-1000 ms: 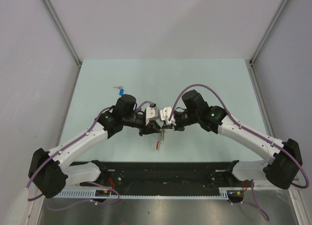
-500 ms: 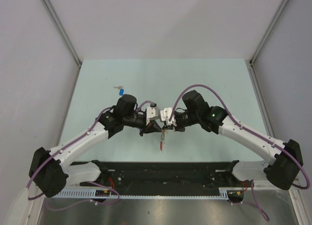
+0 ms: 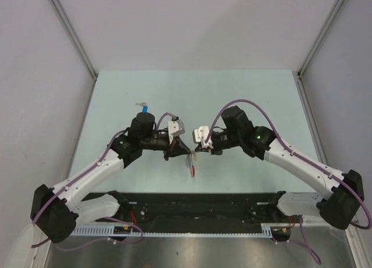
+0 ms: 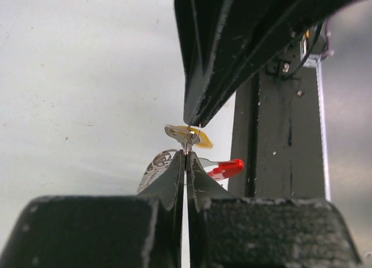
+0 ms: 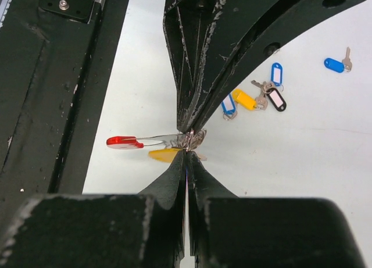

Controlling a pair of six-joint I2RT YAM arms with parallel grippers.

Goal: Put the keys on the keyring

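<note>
Red keyring [image 5: 125, 142] in left gripper [image 4: 185, 157] and right gripper [image 5: 187, 154], clear of table [image 3: 244, 93] edges

A pale green table top [image 3: 244, 99] is enclosed by grey wall panels [image 3: 174, 24]. From its far corners, one aluminium strut [image 3: 70, 31] is run toward eleven o'clock and another strut [image 3: 325, 31] toward one o'clock. At six o'clock a black mounting plate [image 3: 203, 203] is laid along the near edge. Below it a white slotted cable duct [image 3: 192, 232] is fixed, and a brushed metal sheet [image 3: 203, 253] is seen lowest. In the right wrist view the plate is found at nine o'clock.
</note>
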